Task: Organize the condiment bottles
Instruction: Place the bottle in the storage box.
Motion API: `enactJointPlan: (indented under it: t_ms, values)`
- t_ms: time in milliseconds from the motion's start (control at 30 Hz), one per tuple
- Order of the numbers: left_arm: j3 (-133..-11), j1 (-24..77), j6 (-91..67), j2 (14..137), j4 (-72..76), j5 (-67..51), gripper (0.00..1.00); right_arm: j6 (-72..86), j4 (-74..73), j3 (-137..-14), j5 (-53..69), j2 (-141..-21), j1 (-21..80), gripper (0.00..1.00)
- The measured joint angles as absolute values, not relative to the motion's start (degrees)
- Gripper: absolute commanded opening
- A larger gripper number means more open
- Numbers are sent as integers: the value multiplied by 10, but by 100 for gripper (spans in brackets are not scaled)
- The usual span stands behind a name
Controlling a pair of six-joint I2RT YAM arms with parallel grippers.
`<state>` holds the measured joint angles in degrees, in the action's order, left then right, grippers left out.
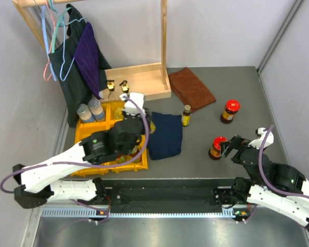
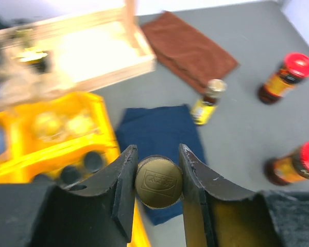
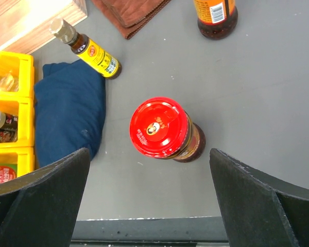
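Left wrist: we find the left gripper clamped tight on a gold bottle cap, low in the frame, over the edge of a yellow bin and a blue cloth. Right wrist: the right gripper stands wide, holding nothing; a red-lidded jar stands upright at centre between the jaws, untouched. Top external: a second red-lidded jar and a yellow-labelled bottle stand right of centre.
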<state>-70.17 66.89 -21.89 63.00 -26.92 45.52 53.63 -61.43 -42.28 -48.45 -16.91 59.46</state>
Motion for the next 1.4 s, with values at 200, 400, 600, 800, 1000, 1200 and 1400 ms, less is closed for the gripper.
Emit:
enactJointPlan:
  t_ms: [200, 400, 600, 800, 1000, 1200, 1400]
  values:
    - [-692, 669, -241, 542, -358, 537, 0, 531, -607, -422, -481, -169, 595, 98]
    - [-681, 669, -272, 478, -429, 615, 0, 525, -598, -419, -478, -170, 595, 98]
    - [-652, 669, -310, 428, -477, 689, 0, 522, -591, -418, -473, -170, 595, 98]
    - [-633, 669, -347, 397, -500, 751, 0, 520, -590, -416, -470, -172, 595, 98]
    - [-625, 655, -364, 421, -517, 762, 0, 515, -585, -416, -468, -178, 595, 98]
    - [-617, 502, -327, 476, -483, 670, 0, 512, -582, -416, -468, -182, 595, 98]
    - [-579, 310, -287, 496, -432, 549, 0, 511, -583, -416, -467, -182, 595, 98]
